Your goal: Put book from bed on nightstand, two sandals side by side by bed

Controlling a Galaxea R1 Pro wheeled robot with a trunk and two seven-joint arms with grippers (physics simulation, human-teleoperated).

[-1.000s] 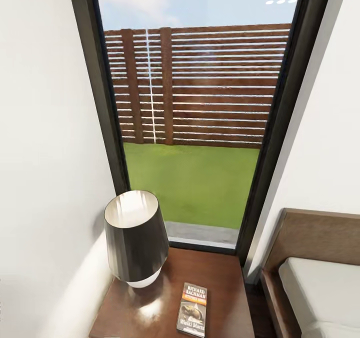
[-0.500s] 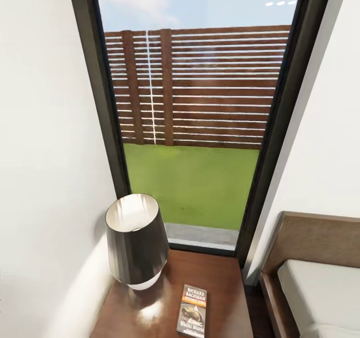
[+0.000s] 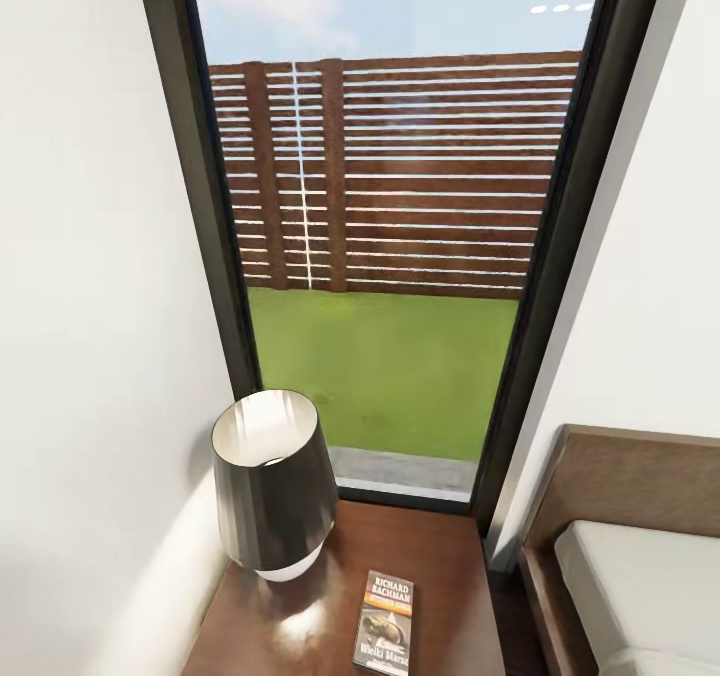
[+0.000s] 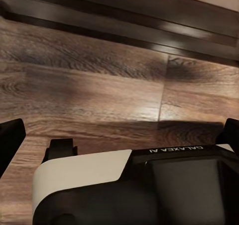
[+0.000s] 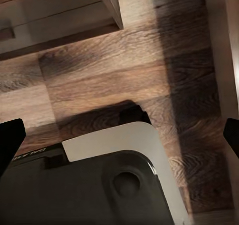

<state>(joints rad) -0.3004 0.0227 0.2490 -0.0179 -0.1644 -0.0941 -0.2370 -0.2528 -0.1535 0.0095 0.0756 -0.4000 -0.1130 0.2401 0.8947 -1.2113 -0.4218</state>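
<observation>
- My left gripper [image 4: 119, 135] hangs over the wood floor [image 4: 99, 85], fingers spread, carrying nothing.
- The lamp [image 3: 272, 486] fills the nightstand's [image 3: 440, 556] wall side, so the book [image 3: 385, 622] lies flat beside it, near the bed [image 3: 640, 576].
- My right gripper [image 5: 119, 132] is likewise spread and idle.

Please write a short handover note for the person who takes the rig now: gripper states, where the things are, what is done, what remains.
Left gripper: open, empty, over the wood floor.
Right gripper: open, empty, also over floor.
The book lies flat on the nightstand, beside the lamp. The bed is to the right of the nightstand.
Done: book step, by how it lies.
Left: find the two sandals and set them side by side next to the bed.
</observation>
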